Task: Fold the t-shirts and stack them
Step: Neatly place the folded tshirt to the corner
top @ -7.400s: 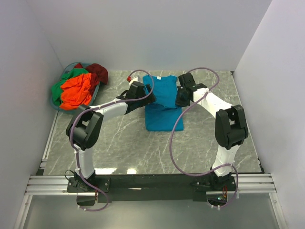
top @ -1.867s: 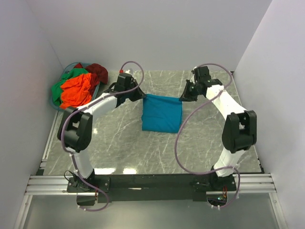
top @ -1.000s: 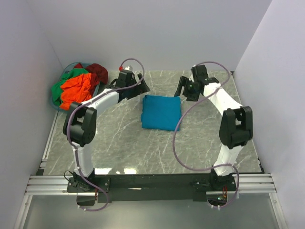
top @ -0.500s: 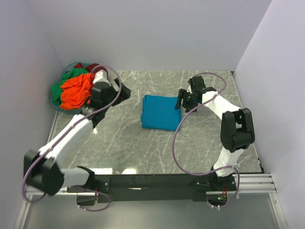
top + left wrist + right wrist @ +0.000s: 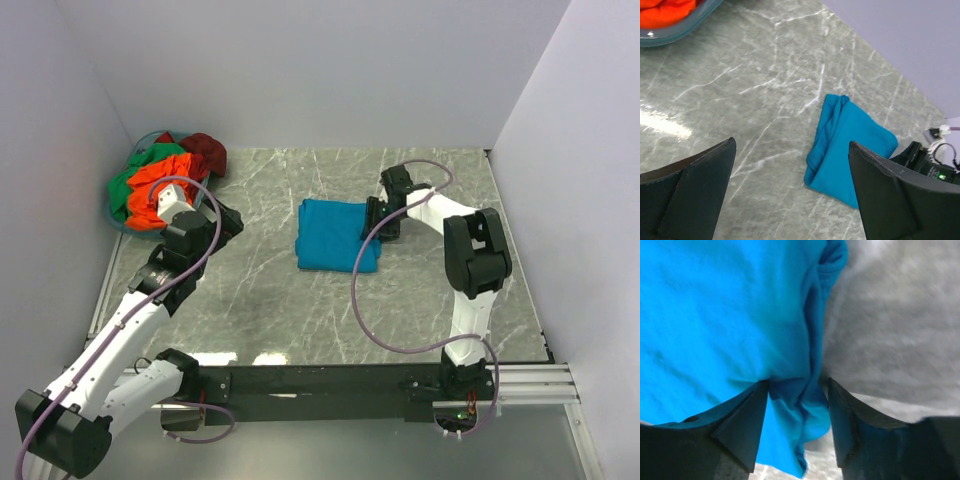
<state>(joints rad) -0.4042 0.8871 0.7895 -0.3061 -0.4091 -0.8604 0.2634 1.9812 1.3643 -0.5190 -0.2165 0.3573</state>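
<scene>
A teal-blue t-shirt (image 5: pixel 335 235) lies folded into a rectangle on the marble table. My right gripper (image 5: pixel 378 222) is down at its right edge. In the right wrist view the jaws (image 5: pixel 797 385) are closing on a bunched fold of the t-shirt's edge (image 5: pixel 805 405). My left gripper (image 5: pixel 222 222) is open and empty, pulled back to the left of the shirt. The left wrist view shows the folded shirt (image 5: pixel 847 145) lying ahead between my spread fingers (image 5: pixel 690 195). Orange (image 5: pixel 158 190), green (image 5: pixel 128 182) and dark red (image 5: pixel 205 152) t-shirts are heaped at the far left.
The round teal-rimmed basket (image 5: pixel 118 222) holding the heaped shirts stands in the far left corner; its rim shows in the left wrist view (image 5: pixel 685 27). White walls close in the table on three sides. Purple cables loop off both arms.
The shirt was folded over and laid down. My left arm then let go and swung back left and towards me. My right gripper released, then came down onto the shirt's right edge.
</scene>
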